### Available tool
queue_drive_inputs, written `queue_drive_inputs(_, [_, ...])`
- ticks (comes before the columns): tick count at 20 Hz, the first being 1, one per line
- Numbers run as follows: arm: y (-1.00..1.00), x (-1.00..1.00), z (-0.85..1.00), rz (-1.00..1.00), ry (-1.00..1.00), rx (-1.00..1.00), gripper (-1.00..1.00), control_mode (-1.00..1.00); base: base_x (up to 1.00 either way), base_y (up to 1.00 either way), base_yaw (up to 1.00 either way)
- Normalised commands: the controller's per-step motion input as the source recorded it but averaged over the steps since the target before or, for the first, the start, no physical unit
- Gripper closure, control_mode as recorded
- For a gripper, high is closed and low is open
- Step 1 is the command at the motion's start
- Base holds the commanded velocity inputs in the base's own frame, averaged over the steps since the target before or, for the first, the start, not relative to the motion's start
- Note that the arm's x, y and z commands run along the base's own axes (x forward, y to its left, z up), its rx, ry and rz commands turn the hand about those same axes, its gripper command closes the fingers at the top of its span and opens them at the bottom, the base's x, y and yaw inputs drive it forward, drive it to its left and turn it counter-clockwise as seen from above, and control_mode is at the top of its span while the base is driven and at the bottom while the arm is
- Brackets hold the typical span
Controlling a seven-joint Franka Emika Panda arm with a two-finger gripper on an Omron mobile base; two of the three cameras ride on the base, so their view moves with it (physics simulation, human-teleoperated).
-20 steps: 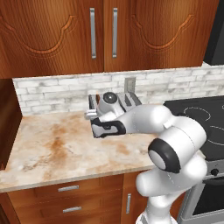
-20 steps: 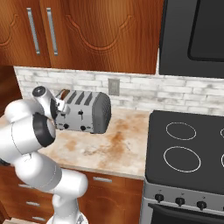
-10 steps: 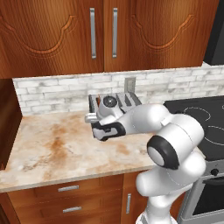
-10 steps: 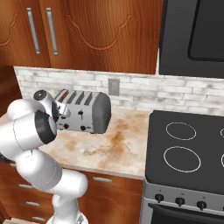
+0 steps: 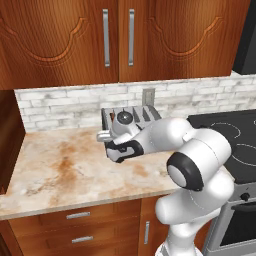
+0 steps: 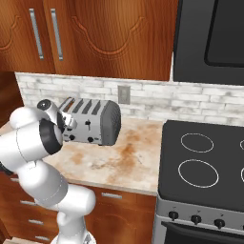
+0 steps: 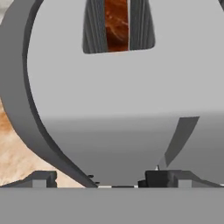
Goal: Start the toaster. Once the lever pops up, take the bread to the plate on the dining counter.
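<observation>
The silver-grey toaster [image 6: 95, 123] stands on the kitchen counter against the brick wall, its slots [image 5: 145, 114] facing up. My gripper [image 6: 71, 122] hangs at the left part of the toaster's face, close to a black lever, and I cannot tell if it touches. From the left it shows at the toaster's near end [image 5: 106, 137]. The hand view looks straight onto the toaster body [image 7: 122, 96]. My gripper [image 7: 104, 179] is open there, with nothing between its fingertips [image 7: 43, 178]. A rusty-brown surface in one ribbed slot looks like the bread [image 7: 116, 24]. The plate and dining counter are out of view.
The beige marbled counter [image 5: 60, 170] stretches left to a wooden side wall. A black stove [image 6: 205, 162] adjoins on the right, under a dark microwave [image 6: 209, 38]. Wooden cabinets [image 5: 120, 40] hang above. A wall outlet [image 6: 124, 94] sits behind the toaster.
The hand has sunk slightly along the toaster's face. The jaws have stayed open and the toaster has not moved.
</observation>
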Motion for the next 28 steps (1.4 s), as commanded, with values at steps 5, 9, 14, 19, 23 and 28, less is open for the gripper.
queue_drive_inputs(5, [0.0,0.0,-0.23,0.0,0.0,0.0,-1.0,-1.0,0.0,0.0,0.0])
queue_drive_inputs(9, [0.0,-0.01,-0.26,0.0,0.0,0.0,-1.0,-1.0,0.0,0.0,0.0])
queue_drive_inputs(14, [0.0,-0.09,-0.1,0.0,-0.02,0.0,-1.0,-1.0,0.0,0.0,0.0])
queue_drive_inputs(19, [0.0,-0.13,0.01,0.0,-0.07,0.0,-1.0,-1.0,0.0,0.0,0.0])
queue_drive_inputs(23, [0.0,-0.04,0.02,0.0,0.0,0.0,-1.0,-1.0,0.0,0.0,0.0])
queue_drive_inputs(28, [0.0,0.0,0.17,0.0,0.0,0.0,-1.0,-1.0,0.0,0.0,0.0])
